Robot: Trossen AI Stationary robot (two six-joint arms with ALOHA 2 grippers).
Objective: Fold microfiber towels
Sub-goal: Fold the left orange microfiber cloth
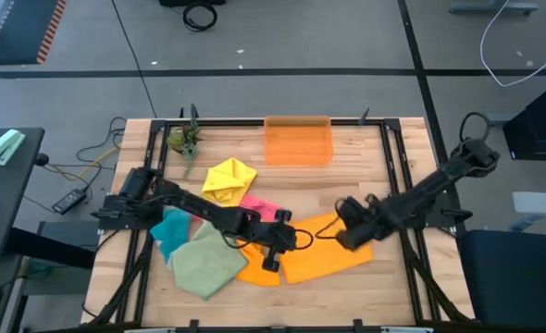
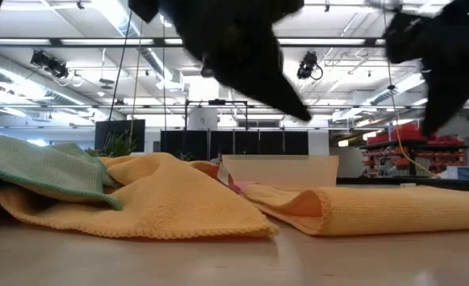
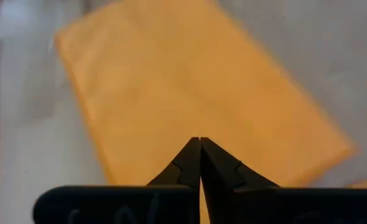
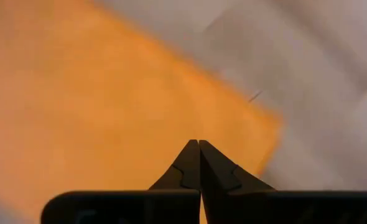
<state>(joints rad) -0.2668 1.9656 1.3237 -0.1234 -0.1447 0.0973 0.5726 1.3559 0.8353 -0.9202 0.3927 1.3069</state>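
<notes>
Both my grippers hang over the folded orange towel (image 1: 327, 260) at the near middle of the table (image 1: 384, 287). My left gripper (image 3: 200, 144) is pinched shut with nothing between the fingers; it sits above the towel's left end. My right gripper (image 4: 199, 147) is likewise closed tight and empty, above the towel's right end, near a corner. Neither touches cloth: the low view shows both dark tips raised clear of the fabric.

The orange towel lies doubled over, its rounded fold edge facing the low camera. I judge this one folded at least once, and a further fold may be due.

A second orange towel (image 1: 259, 268) lies rumpled just to its left, partly under the sage green towel (image 1: 204, 266). The teal towel (image 1: 170, 228), pink towel (image 1: 259, 207) and yellow towel (image 1: 229, 178) crowd behind, overlapping in a loose pile. All of those look unfolded.

The translucent orange bin (image 1: 298, 141) stands at the far edge, well apart from the pile, probably the drop point.

Risk as I see it: the neighbouring orange towel touches my work piece, so a grab at the left end could catch both.
</notes>
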